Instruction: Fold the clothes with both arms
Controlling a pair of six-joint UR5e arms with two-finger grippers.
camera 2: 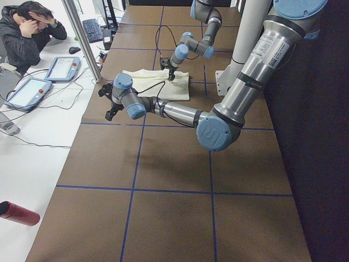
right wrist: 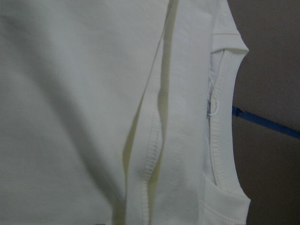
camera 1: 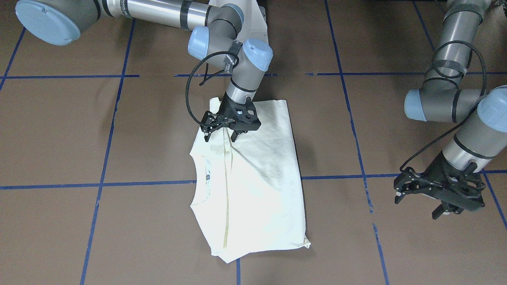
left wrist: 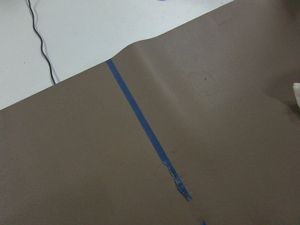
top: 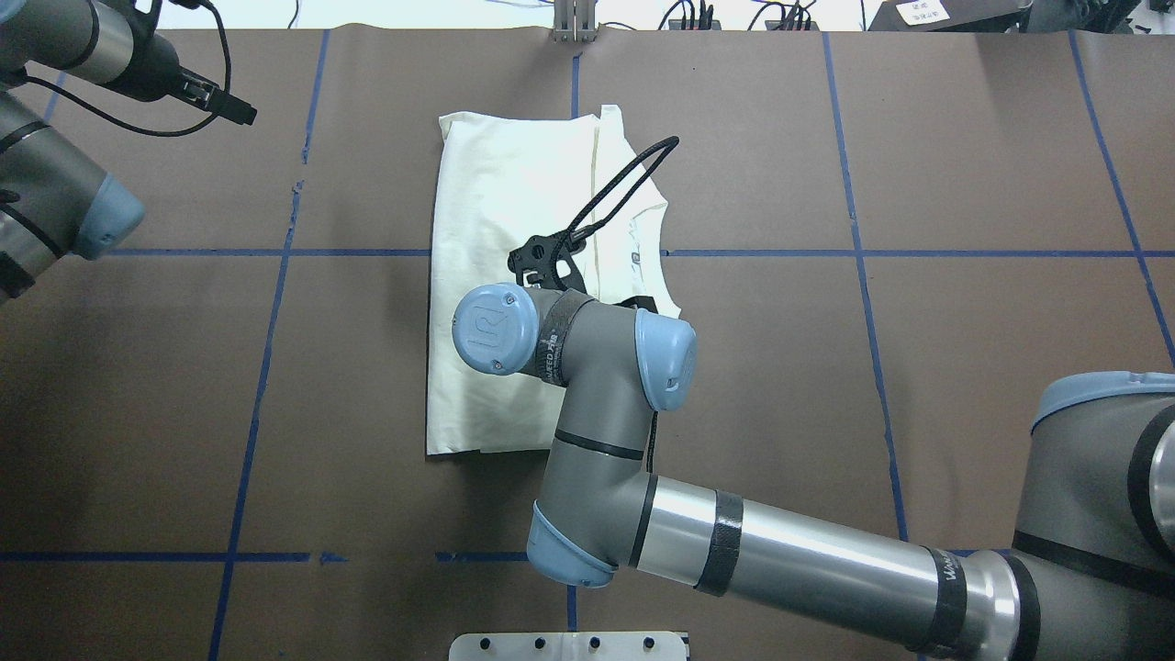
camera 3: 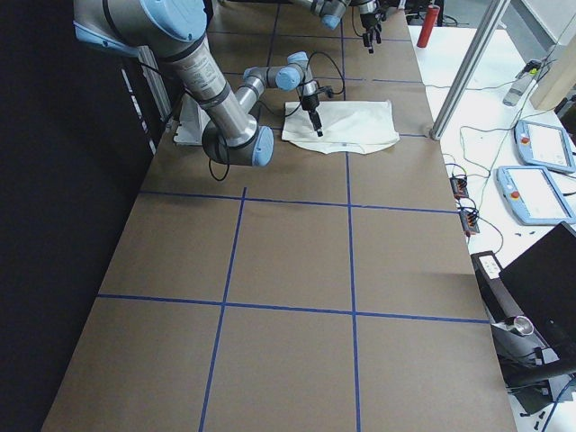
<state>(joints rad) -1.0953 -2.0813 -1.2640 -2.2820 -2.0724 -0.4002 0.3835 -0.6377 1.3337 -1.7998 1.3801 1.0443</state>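
Observation:
The cream-white shirt (camera 1: 257, 178) lies folded into a long rectangle on the brown table, plain side up, sleeves tucked in. Its neckline (camera 1: 197, 178) with a small label faces the front-facing view's left. A folded hem edge runs lengthwise in the right wrist view, where the shirt (right wrist: 84, 93) fills most of the frame. My right gripper (camera 1: 220, 138) hangs open just above the shirt's near-robot end, beside that hem, with nothing between its fingers. Away from the shirt, my left gripper (camera 1: 418, 206) hovers open and empty over bare table. Only a sliver of the shirt (left wrist: 296, 93) shows in the left wrist view.
Blue tape lines (camera 1: 150, 183) grid the brown paper cover. A white pedestal base (top: 569, 645) sits at the robot's edge. Beyond the far edge is a white bench with tablets (camera 2: 62, 68), cables and a seated person (camera 2: 27, 27). A red cylinder (camera 2: 19, 213) lies there.

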